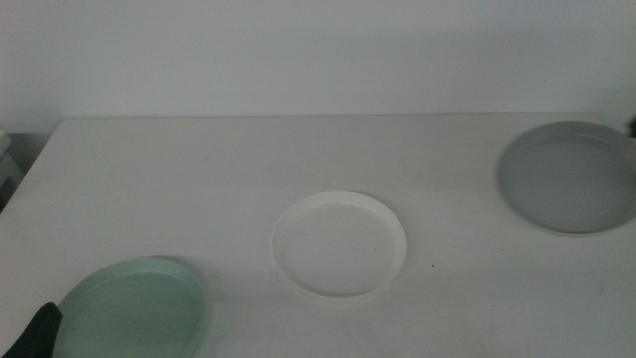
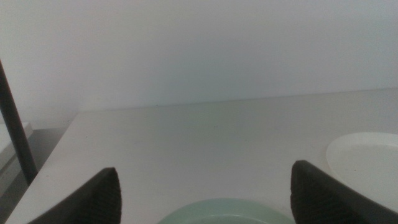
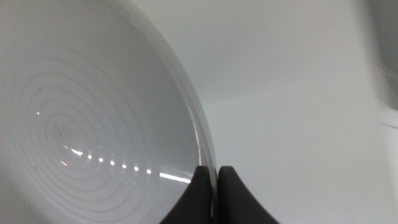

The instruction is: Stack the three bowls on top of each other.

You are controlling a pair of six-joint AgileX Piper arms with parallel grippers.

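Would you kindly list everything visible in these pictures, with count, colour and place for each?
White bowl: one, white, near the table's middle, standing alone.
Grey-blue bowl: one, pale grey-blue, at the table's right side, its rim pinched by the right gripper.
Mint green bowl: one, pale mint green, at the near left corner.
Table: one, white, under all three bowls.
Wall: one, white, behind the table.
Left gripper: one, dark, jaws wide open, at the near rim of the mint green bowl.
Right gripper: one, dark, jaws shut on the grey-blue bowl's rim.
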